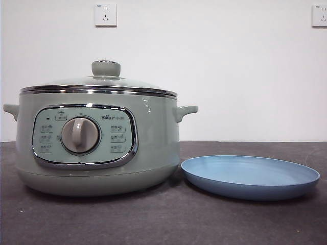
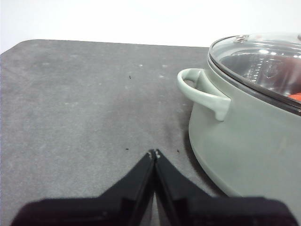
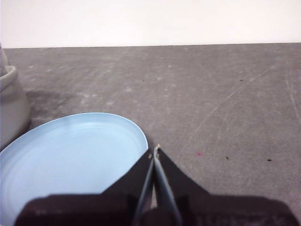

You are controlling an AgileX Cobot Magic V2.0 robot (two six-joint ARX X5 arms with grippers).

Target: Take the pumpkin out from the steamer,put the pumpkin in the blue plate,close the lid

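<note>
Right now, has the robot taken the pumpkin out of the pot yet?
Not yet; nothing looks done. The lid sits on the steamer, and a bit of orange, probably the pumpkin, shows through the glass. The blue plate has nothing on it. Nothing is in hand: the left gripper and right gripper are shut, holding nothing. Left: lift the lid, move the pumpkin to the plate, close the lid.

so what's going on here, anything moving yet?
Nothing is being handled. The lid sits on the steamer, with a bit of orange, probably the pumpkin, showing through the glass. The blue plate lies empty beside it. The left end effector is shut beside the steamer; the right end effector is shut by the plate.
</note>
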